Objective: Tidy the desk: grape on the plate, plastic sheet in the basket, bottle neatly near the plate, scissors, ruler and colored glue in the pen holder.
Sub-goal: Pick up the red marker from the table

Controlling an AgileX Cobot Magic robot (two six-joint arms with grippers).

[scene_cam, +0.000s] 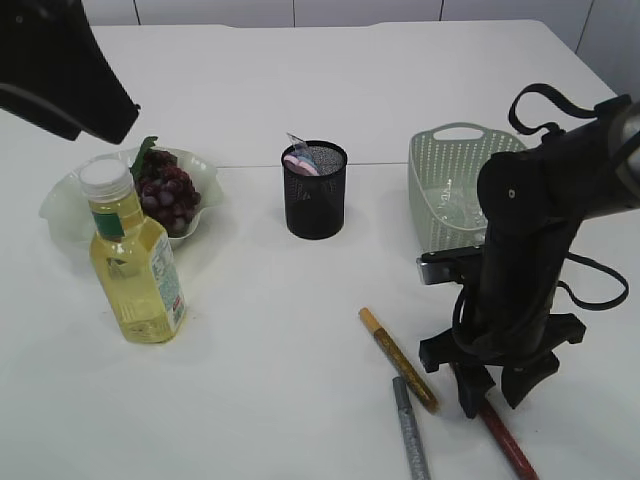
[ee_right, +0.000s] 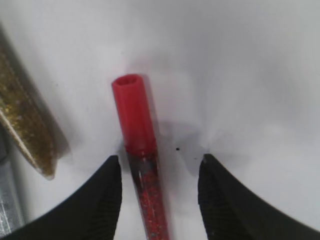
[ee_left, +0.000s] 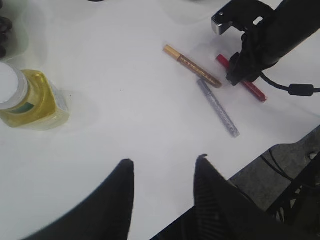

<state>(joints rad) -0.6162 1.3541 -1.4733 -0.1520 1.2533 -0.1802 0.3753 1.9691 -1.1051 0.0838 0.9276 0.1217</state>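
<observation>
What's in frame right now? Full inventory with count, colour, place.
bottle: 1, yellow liquid, white cap, upright front left by the plate
plate: 1, pale translucent green, wavy rim, back left
grapes: 1 bunch, dark purple, on the plate
pen holder: 1, black mesh, centre; pink-handled item and something pale inside
basket: 1, pale green, perforated, back right; something clear inside
gold glue pen: 1, gold glitter, lying front right
silver glue pen: 1, silver glitter, lying beside the gold one
red glue pen: 1, red glitter, lying between the right gripper's fingers
table: 1, white
left gripper: open, empty, above bare table
right gripper: open, straddling the red glue pen, not closed on it
</observation>
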